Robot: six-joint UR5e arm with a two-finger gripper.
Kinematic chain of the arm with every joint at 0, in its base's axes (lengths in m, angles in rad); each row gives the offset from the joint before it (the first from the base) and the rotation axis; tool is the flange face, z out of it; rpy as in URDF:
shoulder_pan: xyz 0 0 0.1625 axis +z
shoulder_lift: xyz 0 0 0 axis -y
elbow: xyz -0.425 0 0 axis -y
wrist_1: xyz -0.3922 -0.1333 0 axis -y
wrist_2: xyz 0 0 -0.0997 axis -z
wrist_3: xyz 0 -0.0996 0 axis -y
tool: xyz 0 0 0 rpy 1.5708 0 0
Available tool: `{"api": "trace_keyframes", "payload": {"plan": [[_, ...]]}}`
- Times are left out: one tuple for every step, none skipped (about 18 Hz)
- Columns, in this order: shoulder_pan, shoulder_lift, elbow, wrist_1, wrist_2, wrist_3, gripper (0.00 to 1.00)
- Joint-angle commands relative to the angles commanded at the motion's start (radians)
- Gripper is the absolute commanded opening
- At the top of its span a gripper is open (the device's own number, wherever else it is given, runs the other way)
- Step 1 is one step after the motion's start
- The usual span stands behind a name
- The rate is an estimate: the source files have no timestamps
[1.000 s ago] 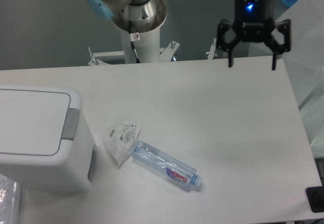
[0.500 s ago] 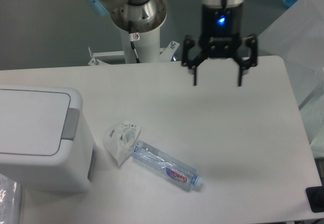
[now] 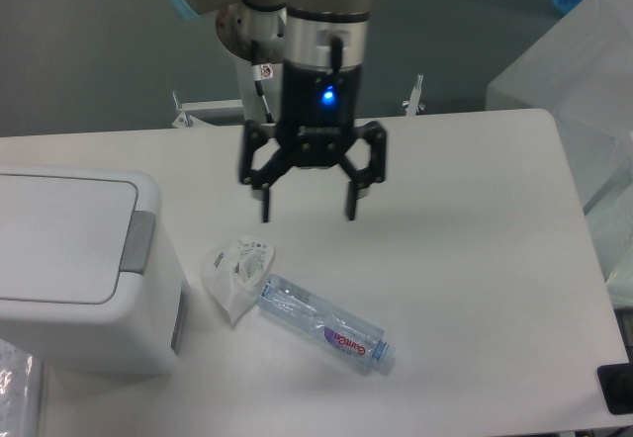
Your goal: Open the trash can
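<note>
The trash can (image 3: 79, 279) is a large white boxy bin at the left edge of the table, with its flat lid down and a grey push tab (image 3: 139, 242) on the lid's right side. My gripper (image 3: 308, 215) hangs open above the table's middle, fingers pointing down, to the right of the bin and much higher than a crumpled wrapper. Nothing is between its fingers.
A crumpled white wrapper (image 3: 237, 271) lies right of the bin. A clear plastic bottle (image 3: 324, 324) lies on its side beside it, angled toward the front right. The arm's base (image 3: 267, 32) stands behind the table. White sheeting (image 3: 584, 81) sits at the right.
The gripper has swept left and toward the front, from the table's far right corner to above the middle. It stayed open. The bin's lid has not moved.
</note>
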Motion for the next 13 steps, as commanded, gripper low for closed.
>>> {"api": "trace_keyframes", "payload": {"plan": [[-0.009,0.000,-0.002,0.000,-0.005,-0.003,1.00],[-0.017,0.000,-0.008,0.000,-0.012,-0.018,1.00],[-0.023,0.000,-0.014,0.005,-0.020,-0.037,1.00],[-0.029,-0.002,-0.014,0.011,-0.029,-0.043,1.00],[-0.040,-0.008,-0.014,0.012,-0.031,-0.045,1.00],[-0.049,-0.011,-0.017,0.012,-0.031,-0.046,1.00],[-0.060,-0.012,-0.021,0.012,-0.029,-0.046,1.00],[-0.068,-0.012,-0.029,0.012,-0.029,-0.046,1.00],[-0.075,-0.012,-0.038,0.012,-0.028,-0.045,1.00],[-0.083,-0.012,-0.046,0.012,-0.028,-0.045,1.00],[-0.087,-0.012,-0.054,0.014,-0.026,-0.043,1.00],[-0.091,-0.012,-0.057,0.015,-0.026,-0.041,1.00],[-0.097,-0.012,-0.055,0.015,-0.026,-0.043,1.00]]}}
